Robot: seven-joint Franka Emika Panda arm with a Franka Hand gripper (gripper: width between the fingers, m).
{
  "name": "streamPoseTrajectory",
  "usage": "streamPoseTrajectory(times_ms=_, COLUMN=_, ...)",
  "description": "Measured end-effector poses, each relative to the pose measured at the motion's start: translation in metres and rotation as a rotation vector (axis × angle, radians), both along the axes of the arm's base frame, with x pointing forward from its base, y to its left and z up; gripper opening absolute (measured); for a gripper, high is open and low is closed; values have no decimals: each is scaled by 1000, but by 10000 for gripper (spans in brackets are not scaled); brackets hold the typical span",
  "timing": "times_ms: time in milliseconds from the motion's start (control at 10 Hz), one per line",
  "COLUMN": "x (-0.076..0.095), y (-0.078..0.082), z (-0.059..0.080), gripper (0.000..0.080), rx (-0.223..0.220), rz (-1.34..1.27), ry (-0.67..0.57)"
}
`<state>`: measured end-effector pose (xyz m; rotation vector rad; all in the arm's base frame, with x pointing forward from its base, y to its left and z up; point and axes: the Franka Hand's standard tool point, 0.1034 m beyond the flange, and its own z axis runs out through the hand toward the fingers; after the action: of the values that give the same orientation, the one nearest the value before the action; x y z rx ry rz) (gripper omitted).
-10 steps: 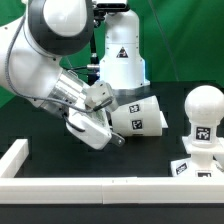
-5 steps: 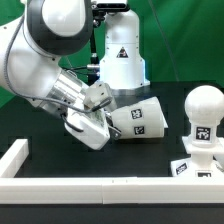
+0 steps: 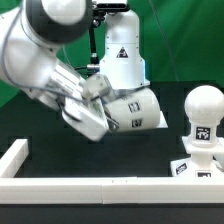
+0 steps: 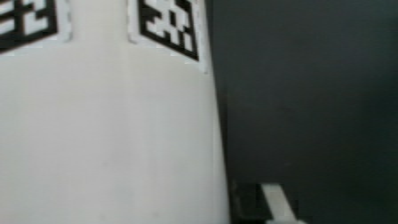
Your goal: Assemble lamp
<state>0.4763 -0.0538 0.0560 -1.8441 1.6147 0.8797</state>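
End effector (image 3: 108,112) clamped on the shade (image 3: 138,108), holding it sideways and tilted, lifted off the black bench (image 3: 110,160), wide end toward the exterior view's right. Bulb (image 3: 205,105) standing upright on the base (image 3: 198,160) at the exterior view's right, well apart from the shade. Low white rail (image 3: 90,187) along the bench's near edge. Wrist view's left half filled by the shade's white wall (image 4: 107,140) and its tags.

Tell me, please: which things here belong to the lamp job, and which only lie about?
Lamp job:
- white tapered plastic shade, lying sideways at the gripper
- white round bulb, standing on the blocky white base

Only lying about:
- white rail at the table's front edge
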Motion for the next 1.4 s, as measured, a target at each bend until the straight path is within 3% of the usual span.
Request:
streamPoseTrajectory(times_ms=200, x=23, y=-3, z=56, gripper=46, rx=-123, rz=34, ry=-84)
streamPoseTrajectory(times_ms=300, x=27, y=1, z=73, gripper=47, rx=-189, rz=65, ry=-108)
streamPoseTrajectory(times_ms=400, x=31, y=6, z=80, gripper=48, rx=-234, rz=94, ry=-113)
streamPoseTrajectory(times_ms=600, x=42, y=10, z=77, gripper=48, rx=-365, rz=86, ry=-179)
streamPoseTrajectory(times_ms=700, x=44, y=14, z=77, gripper=48, rx=-392, rz=90, ry=-194)
streamPoseTrajectory(times_ms=800, x=51, y=14, z=80, gripper=48, rx=-456, rz=79, ry=-208)
streamPoseTrajectory(times_ms=900, x=68, y=13, z=105, gripper=48, rx=-495, rz=117, ry=-243)
streamPoseTrajectory(times_ms=1000, x=92, y=2, z=135, gripper=48, rx=-525, rz=148, ry=-298)
streamPoseTrajectory(times_ms=1100, x=111, y=-7, z=156, gripper=48, rx=-613, rz=226, ry=-344)
streamPoseTrajectory(times_ms=1200, x=123, y=0, z=173, gripper=48, rx=-688, rz=237, ry=-350)
streamPoseTrajectory(times_ms=1300, x=124, y=17, z=182, gripper=48, rx=-729, rz=212, ry=-367)
streamPoseTrajectory(times_ms=1400, x=125, y=22, z=177, gripper=48, rx=-772, rz=209, ry=-408)
